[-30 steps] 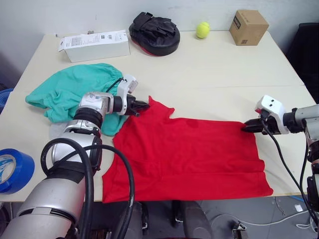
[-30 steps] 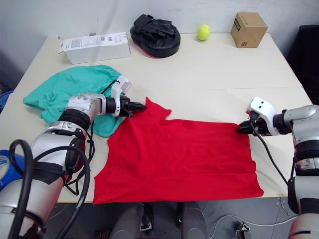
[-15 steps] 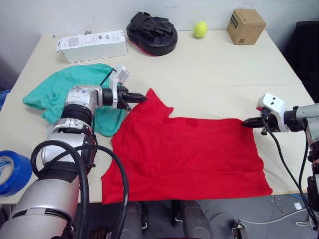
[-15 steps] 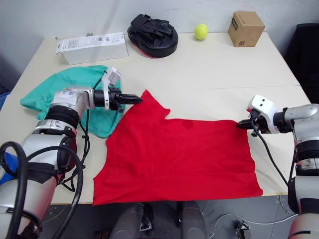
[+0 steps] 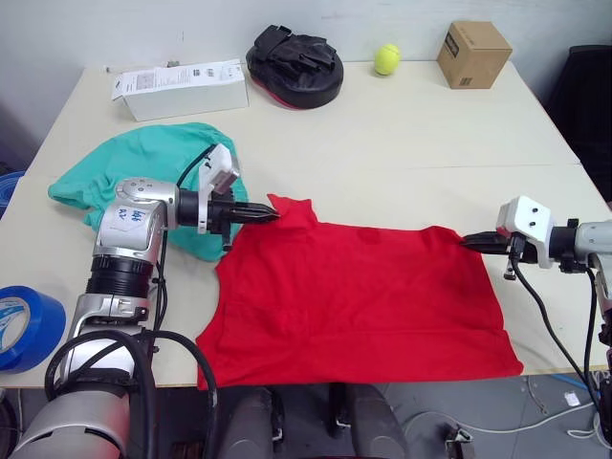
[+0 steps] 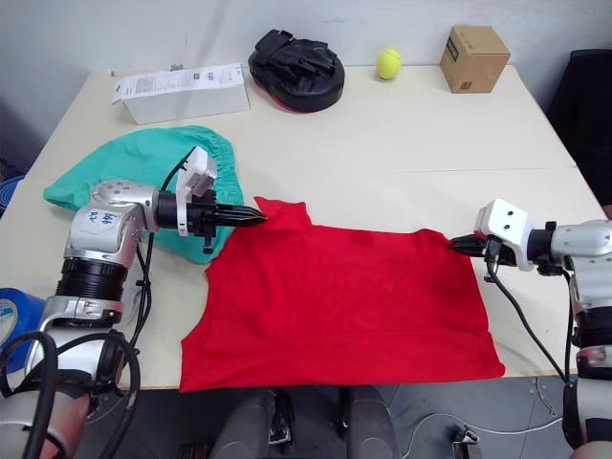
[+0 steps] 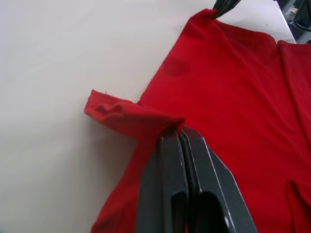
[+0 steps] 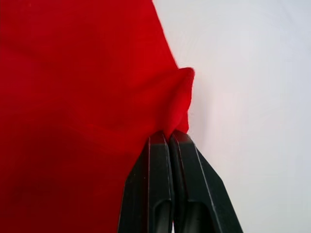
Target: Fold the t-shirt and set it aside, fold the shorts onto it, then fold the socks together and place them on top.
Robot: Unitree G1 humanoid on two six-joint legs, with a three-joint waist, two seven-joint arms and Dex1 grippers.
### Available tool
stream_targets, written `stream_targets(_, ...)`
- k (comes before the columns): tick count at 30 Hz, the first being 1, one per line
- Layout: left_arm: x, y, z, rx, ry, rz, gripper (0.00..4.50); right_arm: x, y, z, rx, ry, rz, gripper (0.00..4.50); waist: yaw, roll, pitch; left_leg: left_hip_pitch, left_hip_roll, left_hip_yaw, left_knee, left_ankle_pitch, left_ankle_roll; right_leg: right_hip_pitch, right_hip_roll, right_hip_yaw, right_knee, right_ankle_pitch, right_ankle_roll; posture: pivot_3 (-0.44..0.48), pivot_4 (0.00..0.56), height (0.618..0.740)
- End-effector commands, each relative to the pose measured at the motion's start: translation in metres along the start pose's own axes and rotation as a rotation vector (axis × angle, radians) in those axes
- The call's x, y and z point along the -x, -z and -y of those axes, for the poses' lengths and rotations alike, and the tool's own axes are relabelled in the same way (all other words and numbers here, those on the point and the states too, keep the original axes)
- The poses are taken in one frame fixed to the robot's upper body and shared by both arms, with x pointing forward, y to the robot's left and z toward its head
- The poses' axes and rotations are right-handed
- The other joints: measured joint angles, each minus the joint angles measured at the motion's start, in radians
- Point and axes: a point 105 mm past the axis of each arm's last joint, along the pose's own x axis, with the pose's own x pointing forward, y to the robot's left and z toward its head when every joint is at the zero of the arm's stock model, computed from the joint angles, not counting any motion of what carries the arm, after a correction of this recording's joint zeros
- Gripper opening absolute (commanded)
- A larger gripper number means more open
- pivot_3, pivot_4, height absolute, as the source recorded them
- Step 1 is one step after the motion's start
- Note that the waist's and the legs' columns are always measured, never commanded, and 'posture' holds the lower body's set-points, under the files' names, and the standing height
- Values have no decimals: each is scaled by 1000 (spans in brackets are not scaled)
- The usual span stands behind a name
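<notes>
The red t-shirt lies spread on the table's near half, its hem at the right. My left gripper is shut on the shirt's far left sleeve corner, next to the teal-green shorts bunched at the left. My right gripper is shut on the shirt's far right corner. The far edge of the shirt runs nearly straight between the two grippers. The socks are out of view.
Along the far side of the beige table stand a white carton, a black padded mitt, a tennis ball and a cardboard box. A blue tape roll sits at the near left.
The left gripper has lifted the sleeve corner higher. The right gripper has closed and lifted its corner slightly. Both are now shut on the shirt.
</notes>
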Motion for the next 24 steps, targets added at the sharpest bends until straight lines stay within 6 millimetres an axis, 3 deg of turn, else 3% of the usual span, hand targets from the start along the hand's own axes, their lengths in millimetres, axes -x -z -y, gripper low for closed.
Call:
stream_targets(1, 4, -9, 17, -108, 45, 4, 0, 15, -10, 6, 138, 49, 17, 21, 0, 0, 0, 0, 0, 0, 0, 0, 0, 0, 0, 0, 0, 0, 0, 0, 150, 740)
stream_targets(4, 14, -1, 34, -169, 85, -46, 0, 25, -4, -2, 258, 23, -11, 21, -1, 0, 0, 0, 0, 0, -1, 0, 0, 0, 0, 0, 0, 0, 0, 0, 150, 740)
stream_targets(13, 40, 51, 74, -311, 192, -245, 0, 41, 21, -38, 575, -134, -86, 21, 0, 0, 0, 3, 0, 0, -1, 0, 0, 2, -1, 1, -4, 0, -1, 0, 150, 740)
stream_targets(19, 40, 71, 84, -414, 205, -296, 0, 42, 36, -50, 642, -191, -116, 21, -1, 0, 0, 3, 0, 0, 0, 0, 0, 2, -1, 1, -4, -1, -1, 0, 150, 740)
stream_targets(24, 41, 76, 79, -413, 153, -298, 0, 39, 39, -52, 613, -194, -115, 21, -1, 0, 0, 4, 1, 0, 0, 0, 0, 3, -1, 1, -3, -1, -1, 0, 150, 740)
